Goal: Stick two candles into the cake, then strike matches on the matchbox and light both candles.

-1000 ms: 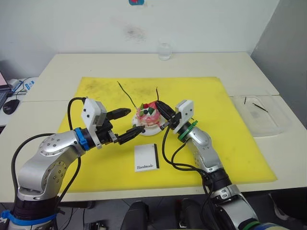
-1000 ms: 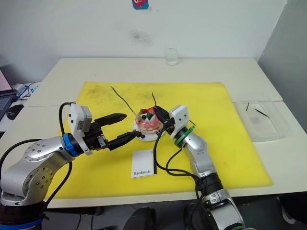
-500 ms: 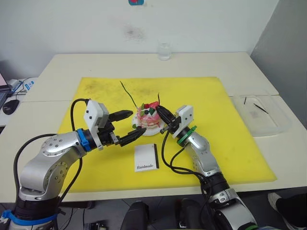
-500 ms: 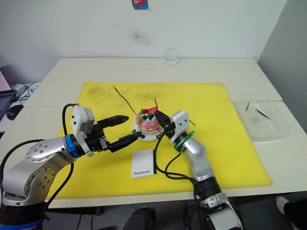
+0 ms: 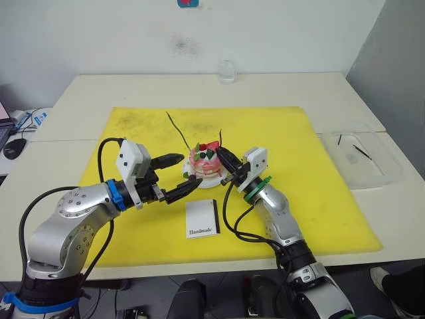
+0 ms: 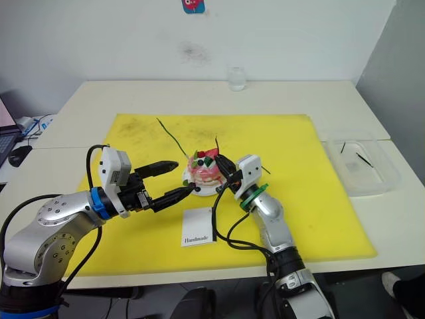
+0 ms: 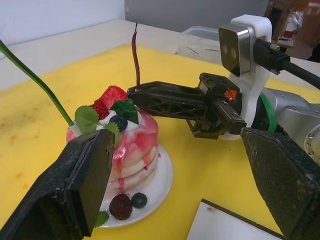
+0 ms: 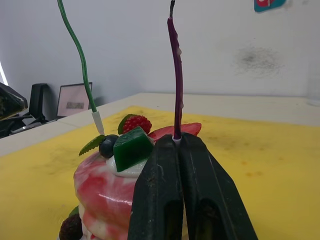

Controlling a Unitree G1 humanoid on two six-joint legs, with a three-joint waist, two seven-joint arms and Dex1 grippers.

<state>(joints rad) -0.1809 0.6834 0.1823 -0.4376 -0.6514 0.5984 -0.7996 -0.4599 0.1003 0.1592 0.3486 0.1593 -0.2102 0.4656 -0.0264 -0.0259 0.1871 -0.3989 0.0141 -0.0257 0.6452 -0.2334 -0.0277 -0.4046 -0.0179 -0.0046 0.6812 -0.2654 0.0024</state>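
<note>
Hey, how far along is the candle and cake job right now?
Done: the green candle stands in the cake. In hand: the right hand is shut on the dark red candle, holding it upright at the cake's top. The left hand is open beside the plate. Left: releasing that candle, then striking matches on the matchbox and lighting both.

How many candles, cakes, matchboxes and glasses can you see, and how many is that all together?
Candles: 2, the green candle stuck in the cake and the dark red candle pinched by the right gripper.
Cakes: 1, the cake.
Matchboxes: 1, the matchbox.
Glasses: 1, the glass.
Total: 5
</note>
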